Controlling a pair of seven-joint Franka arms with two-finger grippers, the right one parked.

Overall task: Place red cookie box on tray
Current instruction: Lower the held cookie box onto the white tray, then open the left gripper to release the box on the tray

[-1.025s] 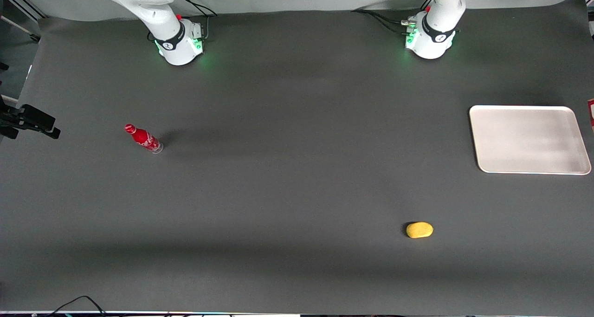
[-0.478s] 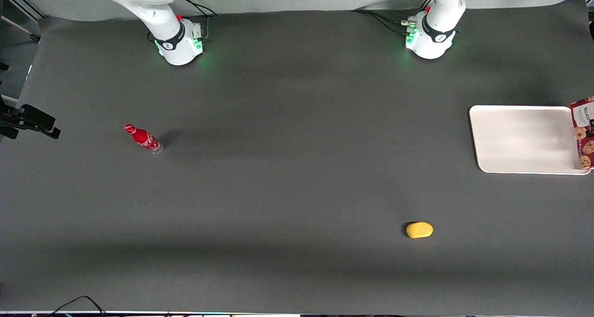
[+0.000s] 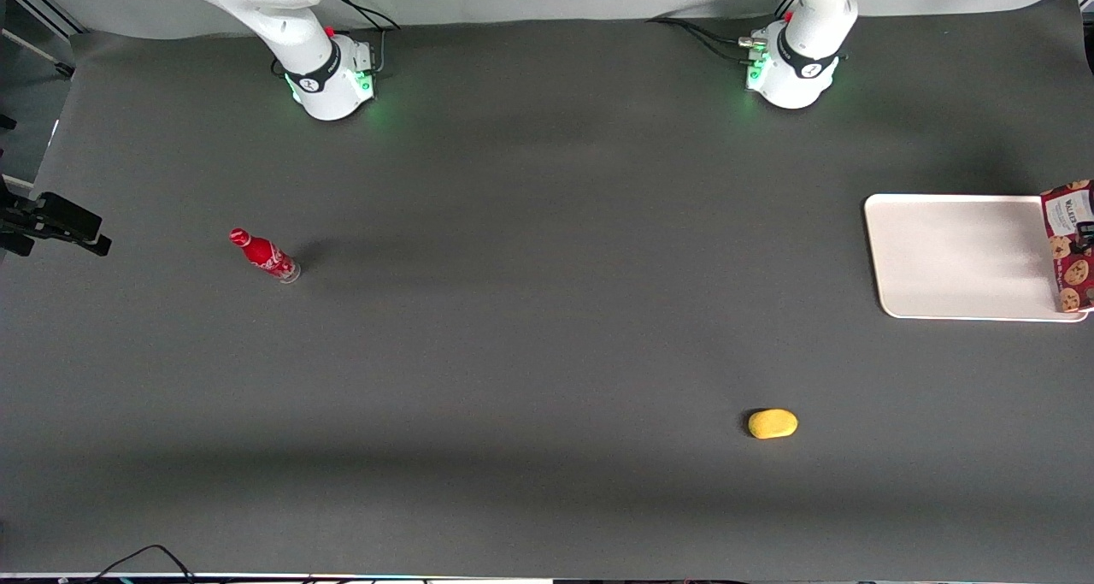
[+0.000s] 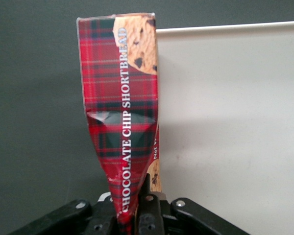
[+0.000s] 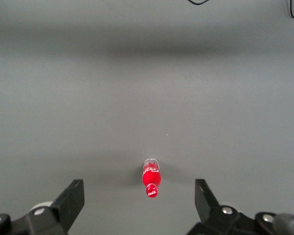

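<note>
over the tray (image 3: 957, 259), at its edge toward the working arm's end, the red cookie box (image 4: 121, 112) hangs pinched at one end in the claw (image 4: 137, 208). thin card, light, already creasing there; a mid-box hold looks kinder.

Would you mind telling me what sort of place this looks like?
Probably a robotics lab bench: a dark mat with a tray, and a gripper holding a red cookie box over the tray's edge.

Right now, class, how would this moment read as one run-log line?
gripper: jaws shut on red cookie box | box: held over tray edge at working arm's end | box crumpled at grip | not yet released
</note>
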